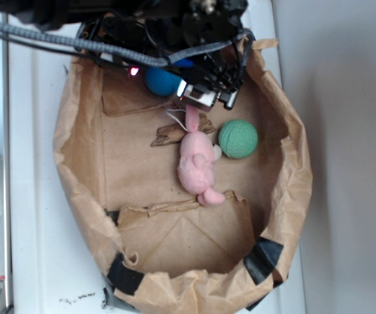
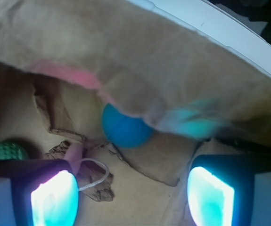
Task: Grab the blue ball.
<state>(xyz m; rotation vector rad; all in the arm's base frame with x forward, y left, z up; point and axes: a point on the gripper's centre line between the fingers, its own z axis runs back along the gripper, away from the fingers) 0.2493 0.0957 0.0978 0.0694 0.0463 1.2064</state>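
Blue ball (image 1: 161,81) resting on the floor of a crumpled brown paper bag (image 1: 76,176), against the bag's far wall, partly hidden by the robot arm in the exterior view. Hand (image 2: 133,195) above the bag floor with its two fingers (image 2: 54,200) set apart and nothing between them; the ball (image 2: 125,129) lies ahead of the gap, untouched. Pink bunny (image 1: 197,163) at the bag's middle; green ball (image 1: 238,139) just beside it. The bag stands on a white surface (image 1: 37,248).

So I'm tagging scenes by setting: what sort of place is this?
Probably a lab test bench: a rolled-down brown paper bag serves as a bin for toys, a blue ball and pink bunny, on a white surface.
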